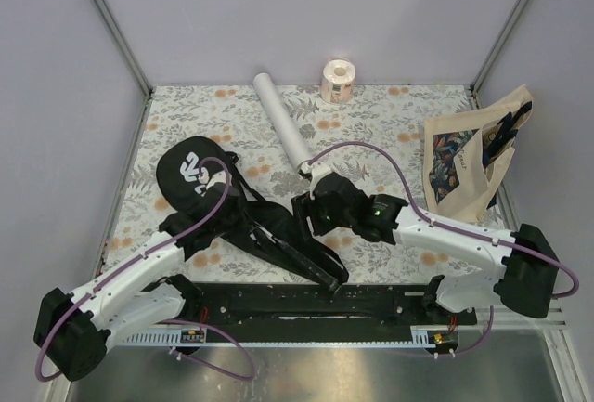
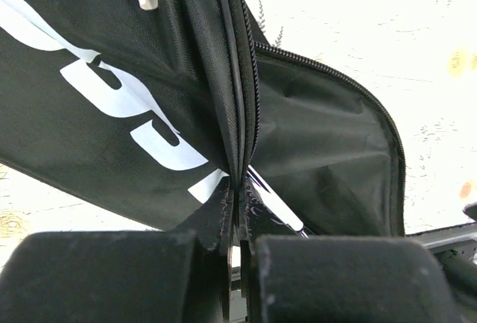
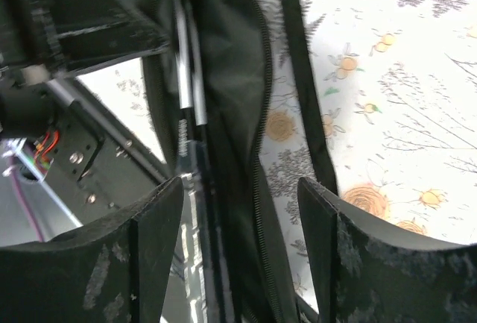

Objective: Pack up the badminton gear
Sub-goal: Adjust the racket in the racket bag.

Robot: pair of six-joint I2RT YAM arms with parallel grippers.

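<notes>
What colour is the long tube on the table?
White tube; the top external view shows it best.

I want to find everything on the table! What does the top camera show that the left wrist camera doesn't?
Only the top camera shows the white tube, the pinkish paper roll and the beige tote bag. Only the left wrist camera shows, close up, the left claw pinched shut on the edge of the black racket bag, right by its zipper. Both show that bag with its white lettering, lying on the flowery table.
</notes>
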